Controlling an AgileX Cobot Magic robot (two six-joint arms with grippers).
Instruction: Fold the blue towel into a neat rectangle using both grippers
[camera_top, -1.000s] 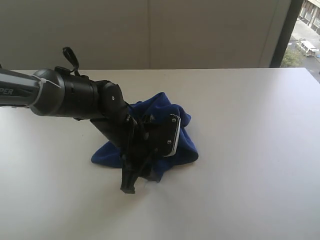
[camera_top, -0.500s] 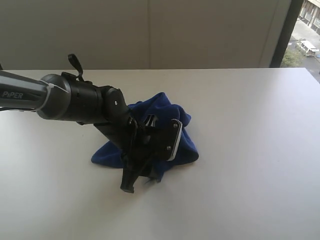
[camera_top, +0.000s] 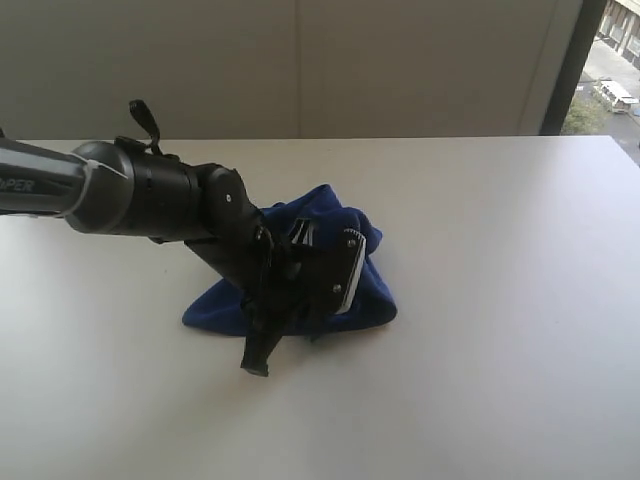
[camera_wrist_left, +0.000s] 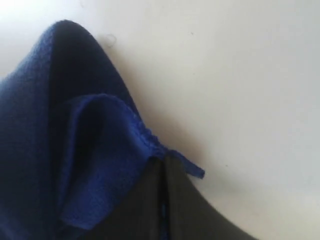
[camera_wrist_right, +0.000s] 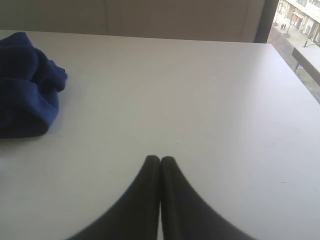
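Towel (camera_top: 368, 288): lay crumpled near the middle of the tabletop (camera_top: 500, 300).
Left gripper (camera_wrist_left: 163, 162): jaws closed, pinching Towel.
Right gripper (camera_wrist_right: 160, 161): jaws closed, empty, apart from Towel.

Grey forearm tube (camera_top: 40, 185) with white lettering and a pale band at its end. Glossy black rounded wrist housing (camera_top: 165, 200), dotted with small silver screws (camera_top: 228, 197), plus a black cable loop (camera_top: 145, 118). Matte black left tool (camera_top: 257, 362) beside a silver-edged bracket (camera_top: 345, 272). Right tool (camera_wrist_right: 160, 162): two black tapered fingers (camera_wrist_right: 147, 200), rounded tips.
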